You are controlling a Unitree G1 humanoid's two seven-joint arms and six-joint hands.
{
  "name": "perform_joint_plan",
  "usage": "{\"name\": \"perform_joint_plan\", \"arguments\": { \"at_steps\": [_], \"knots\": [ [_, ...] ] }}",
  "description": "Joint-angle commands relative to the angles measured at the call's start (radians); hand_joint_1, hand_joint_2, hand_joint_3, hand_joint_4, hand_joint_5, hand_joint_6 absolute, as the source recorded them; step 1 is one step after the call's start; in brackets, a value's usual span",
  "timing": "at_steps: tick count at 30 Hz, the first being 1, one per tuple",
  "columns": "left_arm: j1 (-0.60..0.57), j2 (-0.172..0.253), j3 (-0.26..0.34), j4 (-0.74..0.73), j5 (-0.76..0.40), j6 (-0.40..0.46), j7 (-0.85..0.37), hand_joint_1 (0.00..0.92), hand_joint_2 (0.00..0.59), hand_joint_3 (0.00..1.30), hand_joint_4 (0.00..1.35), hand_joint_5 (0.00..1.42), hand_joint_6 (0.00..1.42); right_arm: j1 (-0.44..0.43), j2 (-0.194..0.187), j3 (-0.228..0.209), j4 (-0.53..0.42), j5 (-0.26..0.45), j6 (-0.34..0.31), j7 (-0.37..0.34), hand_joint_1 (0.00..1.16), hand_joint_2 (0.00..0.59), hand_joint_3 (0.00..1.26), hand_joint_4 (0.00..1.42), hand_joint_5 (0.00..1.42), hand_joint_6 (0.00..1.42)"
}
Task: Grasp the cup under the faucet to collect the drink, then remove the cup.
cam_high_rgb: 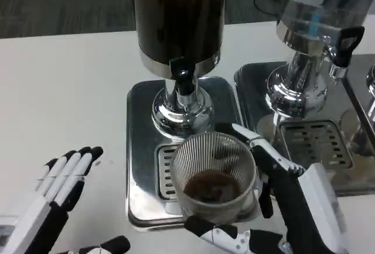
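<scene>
A clear ribbed cup with a little dark drink at its bottom is held in the air below the black faucet of the dark drink dispenser. My right hand wraps around the cup from the right and front, fingers on its wall and thumb under its near side. At the lower left my left hand lies over the table with fingers straight and apart, holding nothing.
The dispenser stands on a shiny steel tray. A second dispenser with its own black tap and steel tray stands to the right, close to my right forearm. White table spreads to the left.
</scene>
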Motion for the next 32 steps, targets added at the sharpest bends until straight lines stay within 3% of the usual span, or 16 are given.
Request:
{"name": "perform_joint_plan", "arguments": {
  "at_steps": [1,17,32],
  "knots": [
    [-0.001,-0.007,0.002,-0.006,0.013,0.002,0.011,0.0,0.108,0.0,0.0,0.0,0.0,-0.011,0.007,-0.009,-0.031,0.018,-0.05,-0.016,0.93,0.159,0.27,0.64,0.91,1.32],
    [-0.023,-0.012,-0.009,0.011,0.011,0.003,0.006,0.0,0.105,0.0,0.0,0.0,0.0,-0.014,0.021,-0.014,-0.022,0.02,-0.045,-0.019,0.92,0.162,0.27,0.64,0.91,1.32],
    [-0.029,-0.041,-0.032,-0.016,0.02,0.036,-0.001,0.0,0.105,0.0,0.0,0.0,0.0,-0.014,0.011,-0.039,-0.019,0.053,-0.049,0.0,0.92,0.161,0.27,0.64,0.91,1.32]
  ]
}}
